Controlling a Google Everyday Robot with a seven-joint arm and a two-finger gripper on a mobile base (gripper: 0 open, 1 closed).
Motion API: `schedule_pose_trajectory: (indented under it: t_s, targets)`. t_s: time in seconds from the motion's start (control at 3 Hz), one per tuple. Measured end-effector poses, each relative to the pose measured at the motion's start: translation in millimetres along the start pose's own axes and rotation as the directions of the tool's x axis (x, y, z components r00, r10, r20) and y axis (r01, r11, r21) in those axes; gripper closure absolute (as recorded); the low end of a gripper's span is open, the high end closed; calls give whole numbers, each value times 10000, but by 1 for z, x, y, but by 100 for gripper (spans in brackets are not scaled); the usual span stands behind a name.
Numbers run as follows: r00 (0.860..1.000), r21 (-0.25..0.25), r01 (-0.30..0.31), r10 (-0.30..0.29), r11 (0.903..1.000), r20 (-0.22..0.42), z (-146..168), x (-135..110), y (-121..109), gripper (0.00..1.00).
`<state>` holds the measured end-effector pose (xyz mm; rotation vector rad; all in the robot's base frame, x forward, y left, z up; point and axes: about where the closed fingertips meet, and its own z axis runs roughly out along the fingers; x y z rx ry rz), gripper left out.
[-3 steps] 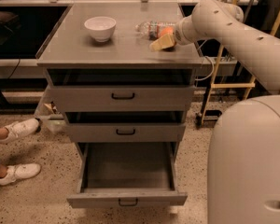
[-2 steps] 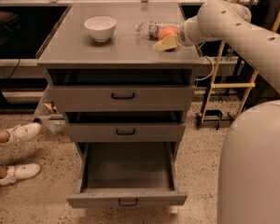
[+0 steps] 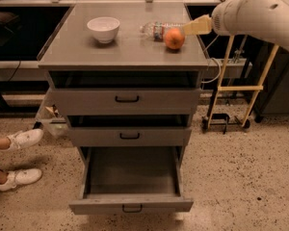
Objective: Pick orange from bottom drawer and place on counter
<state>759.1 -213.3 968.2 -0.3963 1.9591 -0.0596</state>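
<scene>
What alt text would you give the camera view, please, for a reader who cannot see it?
An orange sits on the grey counter, the robot's gripper just beside it at the right edge. A white bowl and a lying water bottle share the counter; below, the bottom drawer stands open and empty.

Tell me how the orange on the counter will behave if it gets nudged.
Round and smooth, the orange would probably roll on the flat counter; it sits near the right edge, so a push that way may drop it. The water bottle lying behind it might stop a roll backward. The gripper, just to its right, could bump it.
</scene>
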Motion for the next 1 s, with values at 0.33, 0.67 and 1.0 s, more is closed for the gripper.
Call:
schedule_pose_trajectory:
  t_s: [0.33, 0.67, 1.0]
  targets:
    - [9926, 1118, 70, -205, 9937, 1197, -60, -29, -29, 0]
    - [9927, 1623, -154, -44, 9866, 1209, -93, -14, -53, 0]
    - [9926, 1621, -153, -45, 9867, 1209, -93, -14, -53, 0]
